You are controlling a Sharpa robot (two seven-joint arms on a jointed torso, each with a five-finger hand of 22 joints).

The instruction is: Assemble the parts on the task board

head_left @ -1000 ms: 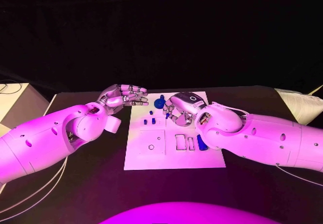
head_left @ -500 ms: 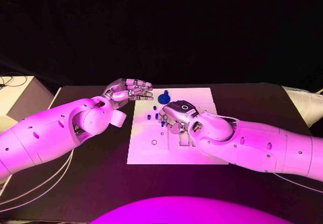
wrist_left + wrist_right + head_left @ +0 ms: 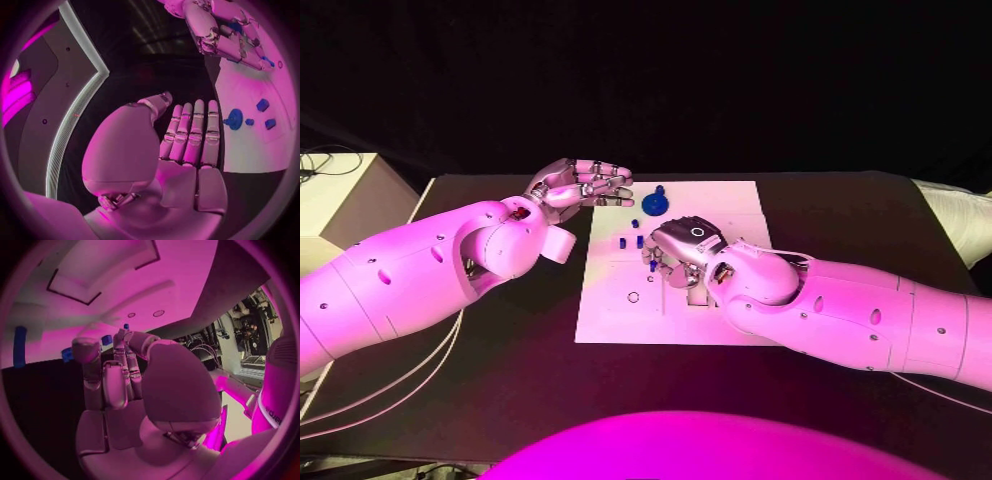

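On the white task board [image 3: 733, 205] lie small blue parts [image 3: 655, 203]; left fingers [image 3: 194, 132] released, right's state unclear.

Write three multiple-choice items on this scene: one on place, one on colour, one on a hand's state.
1. Where is the right hand?
A. over the task board
B. off the table
C. beside the left arm

2. What colour is the round part near the board's far edge?
A. blue
B. yellow
C. green

3. What is the left hand holding?
A. a blue part
B. nothing
C. the board

Key: 1 A, it hangs above the task board. 2 A, it shows blue. 3 B, palm bare, fingers straight.
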